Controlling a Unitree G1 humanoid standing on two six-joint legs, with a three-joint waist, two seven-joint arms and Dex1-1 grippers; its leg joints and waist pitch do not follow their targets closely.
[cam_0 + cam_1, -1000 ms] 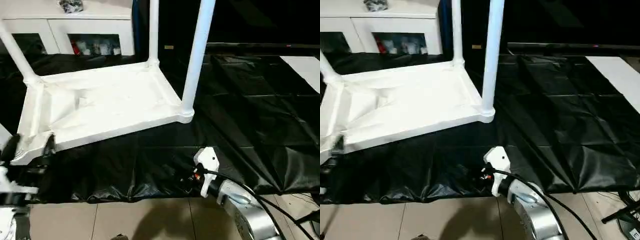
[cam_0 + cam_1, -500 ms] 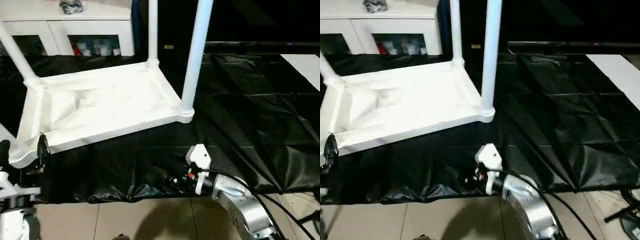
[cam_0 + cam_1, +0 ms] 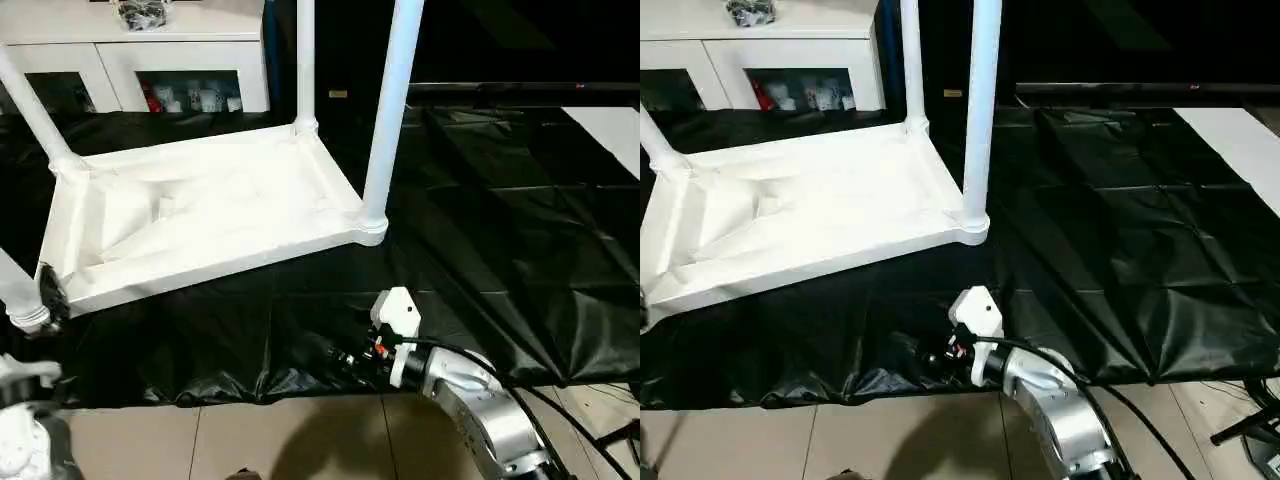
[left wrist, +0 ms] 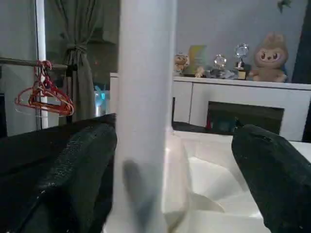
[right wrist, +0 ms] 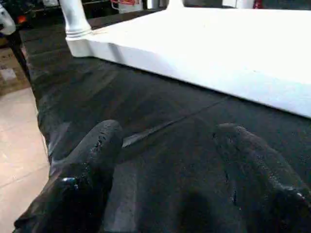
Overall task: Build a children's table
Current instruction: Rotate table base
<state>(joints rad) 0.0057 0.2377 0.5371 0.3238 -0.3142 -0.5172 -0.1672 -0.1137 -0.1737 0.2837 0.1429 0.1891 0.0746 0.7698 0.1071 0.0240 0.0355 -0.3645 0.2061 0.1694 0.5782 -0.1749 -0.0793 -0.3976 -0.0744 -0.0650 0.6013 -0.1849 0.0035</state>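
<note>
Both claws gape empty beside the smooth white plastic table (image 3: 210,215) on crinkled black sheeting (image 3: 480,220).

Before me a black sheet (image 3: 480,230) covers the work table, with a white glass-door cabinet (image 3: 150,60) behind.

White table leg (image 4: 146,116) (upright), between spread left gripper (image 4: 167,170) fingers (image 4: 80,170)
</note>
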